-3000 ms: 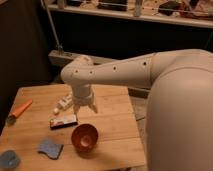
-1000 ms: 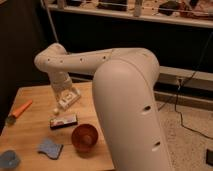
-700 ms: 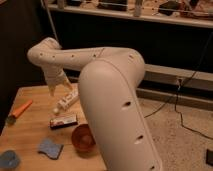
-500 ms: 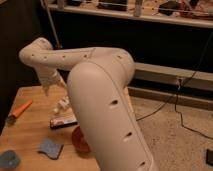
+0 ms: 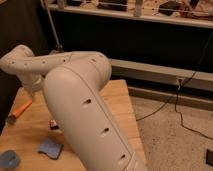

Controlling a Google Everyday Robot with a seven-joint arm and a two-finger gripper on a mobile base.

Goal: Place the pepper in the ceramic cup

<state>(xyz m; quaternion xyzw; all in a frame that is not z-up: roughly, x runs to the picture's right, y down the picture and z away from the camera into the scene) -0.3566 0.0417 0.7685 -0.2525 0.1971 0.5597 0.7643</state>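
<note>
The orange pepper (image 5: pixel 20 109) lies on the wooden table (image 5: pixel 118 100) at the far left, its dark stem end pointing to the front left. The small blue-grey ceramic cup (image 5: pixel 8 160) stands at the front left corner, partly cut off by the picture's edge. My gripper (image 5: pixel 34 89) hangs below the wrist at the left end of the big white arm (image 5: pixel 80 100), just right of the pepper and above the table. It holds nothing that I can see.
A flat blue pad (image 5: pixel 50 148) lies near the cup. A corner of the dark bar (image 5: pixel 52 123) shows beside the arm. The arm hides the red-brown bowl. Behind the table are a dark shelf unit (image 5: pixel 140 35) and a metal pole (image 5: pixel 52 25). Cables (image 5: pixel 185 95) run across the floor at right.
The arm has swung left across the table, bringing the gripper from near the bar towards the pepper. It now covers the bowl and most of the bar. The objects have not moved.
</note>
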